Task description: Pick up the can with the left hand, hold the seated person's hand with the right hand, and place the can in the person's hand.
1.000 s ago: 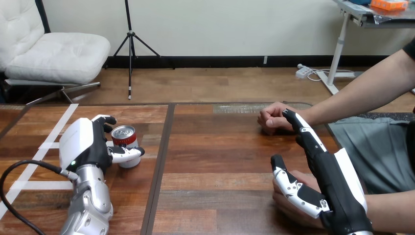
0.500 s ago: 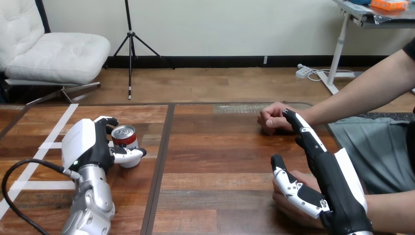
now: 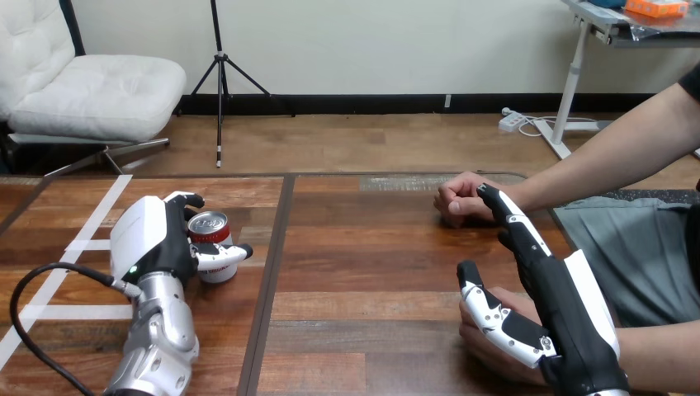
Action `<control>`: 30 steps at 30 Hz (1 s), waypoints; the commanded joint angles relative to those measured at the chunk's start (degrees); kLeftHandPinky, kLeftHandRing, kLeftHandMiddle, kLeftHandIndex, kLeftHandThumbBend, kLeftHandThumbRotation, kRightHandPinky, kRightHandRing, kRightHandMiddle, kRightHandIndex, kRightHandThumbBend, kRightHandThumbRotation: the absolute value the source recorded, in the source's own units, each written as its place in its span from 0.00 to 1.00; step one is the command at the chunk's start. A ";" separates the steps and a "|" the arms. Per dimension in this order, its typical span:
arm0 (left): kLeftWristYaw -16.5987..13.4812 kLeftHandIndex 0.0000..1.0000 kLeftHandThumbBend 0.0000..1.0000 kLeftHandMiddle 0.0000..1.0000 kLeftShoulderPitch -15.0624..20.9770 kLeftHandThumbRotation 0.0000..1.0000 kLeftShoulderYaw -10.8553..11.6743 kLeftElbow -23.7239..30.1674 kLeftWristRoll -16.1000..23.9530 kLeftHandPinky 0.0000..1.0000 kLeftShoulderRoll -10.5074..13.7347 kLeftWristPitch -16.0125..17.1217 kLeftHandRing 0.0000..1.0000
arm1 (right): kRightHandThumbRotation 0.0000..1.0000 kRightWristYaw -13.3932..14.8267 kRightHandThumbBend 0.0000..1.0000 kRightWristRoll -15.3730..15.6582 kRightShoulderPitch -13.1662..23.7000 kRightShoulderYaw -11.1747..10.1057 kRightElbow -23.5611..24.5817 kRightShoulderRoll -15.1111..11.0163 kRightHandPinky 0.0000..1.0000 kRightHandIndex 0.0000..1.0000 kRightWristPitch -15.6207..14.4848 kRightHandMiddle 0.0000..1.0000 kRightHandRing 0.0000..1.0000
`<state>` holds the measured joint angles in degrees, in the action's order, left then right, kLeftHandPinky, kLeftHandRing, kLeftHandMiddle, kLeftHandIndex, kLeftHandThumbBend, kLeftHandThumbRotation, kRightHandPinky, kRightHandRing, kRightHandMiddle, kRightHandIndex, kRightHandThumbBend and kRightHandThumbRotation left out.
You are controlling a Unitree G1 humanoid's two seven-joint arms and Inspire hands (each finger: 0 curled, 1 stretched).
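Note:
A red and white can (image 3: 211,244) stands upright on the wooden table (image 3: 371,247) at the left. My left hand (image 3: 150,239) wraps it from the left, fingers curled behind it and the thumb across its front. At the lower right my right hand (image 3: 565,309) is raised above the table with fingers straight and thumb spread, the person's hand (image 3: 489,348) beneath it. I see no finger of mine curled round that hand.
The person's other hand (image 3: 459,199) rests as a loose fist on the table at the upper right, just past my right fingertips. White tape lines (image 3: 82,239) mark the table's left part. A dark seam (image 3: 268,280) runs down the table.
My left hand has shifted slightly right and forward around the can, the thumb reaching further across its front. My right hand and the person's hands have stayed still.

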<state>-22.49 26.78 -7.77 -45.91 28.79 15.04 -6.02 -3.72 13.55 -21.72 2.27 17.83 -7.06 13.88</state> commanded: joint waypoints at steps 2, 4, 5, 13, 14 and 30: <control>-1.35 0.76 0.88 0.77 5.30 0.21 -0.34 -1.27 -0.39 0.59 -0.49 1.13 0.71 | 0.14 0.54 0.16 -0.20 1.83 0.05 2.93 -0.03 0.99 0.94 0.55 0.97 0.99; -1.37 0.76 0.88 0.77 5.50 0.21 -0.53 -1.61 -0.44 0.60 -0.51 1.02 0.72 | 0.14 0.56 0.16 -0.06 1.81 0.05 3.02 -0.04 0.99 0.94 0.44 0.97 0.99; -1.43 0.76 0.88 0.77 5.61 0.21 -0.69 -1.79 -0.35 0.60 -0.54 0.87 0.72 | 0.14 0.55 0.16 -0.05 1.77 0.04 3.09 -0.04 0.99 0.94 0.37 0.97 0.99; -1.78 0.78 0.87 0.79 6.08 0.25 -1.19 -2.84 -0.25 0.60 -0.67 1.01 0.73 | 0.15 0.64 0.16 -0.05 1.80 -0.07 3.04 -0.04 0.99 0.94 0.53 0.97 0.98; -1.81 0.78 0.87 0.79 6.16 0.25 -1.29 -2.98 -0.17 0.60 -0.67 0.98 0.73 | 0.15 0.67 0.16 -0.05 1.82 -0.10 3.02 -0.04 0.98 0.94 0.60 0.97 0.98; -3.01 0.79 0.87 0.80 6.44 0.25 -1.65 -4.32 -0.24 0.61 -0.94 2.31 0.74 | 0.15 0.88 0.15 0.51 1.68 -0.38 2.92 -0.49 0.97 0.94 1.59 0.96 0.97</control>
<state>-24.18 28.41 -8.58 -49.83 28.48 14.64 -5.46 -3.63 13.90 -21.78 2.18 17.83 -7.09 13.90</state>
